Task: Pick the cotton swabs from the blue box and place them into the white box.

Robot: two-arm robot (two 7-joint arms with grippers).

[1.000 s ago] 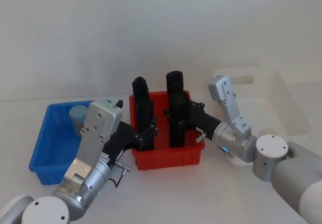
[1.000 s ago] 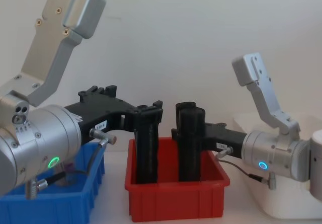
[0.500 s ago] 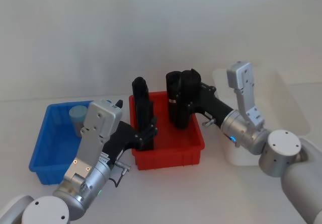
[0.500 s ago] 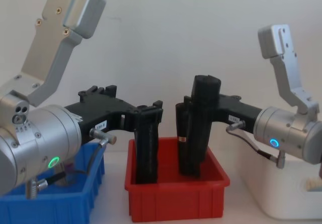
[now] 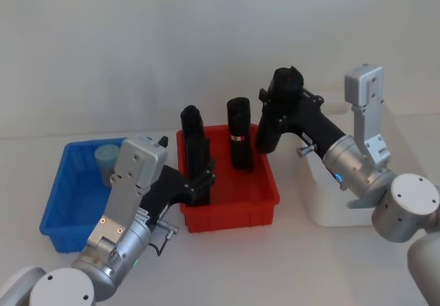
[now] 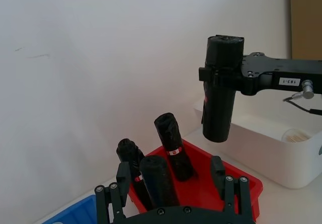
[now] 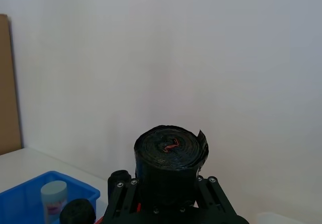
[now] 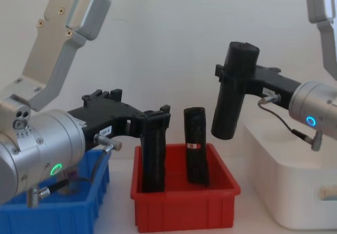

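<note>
Light is bright, soft and even; shadows on the desk (image 5: 289,251) are faint. The white wall (image 5: 137,45) looks slightly pinkish, without glare.

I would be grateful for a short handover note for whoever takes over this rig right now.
Right gripper: shut on a black roll, held in the air between the red bin and the white box.
Left gripper: low over the red bin, fingers open on either side of another black roll.
Two more rolls stand in the red bin.
One jar of cotton swabs sits in the blue box, untouched.
Something pale and round lies in the white box; I cannot tell what.
Left to do: move the jar into the white box.
</note>
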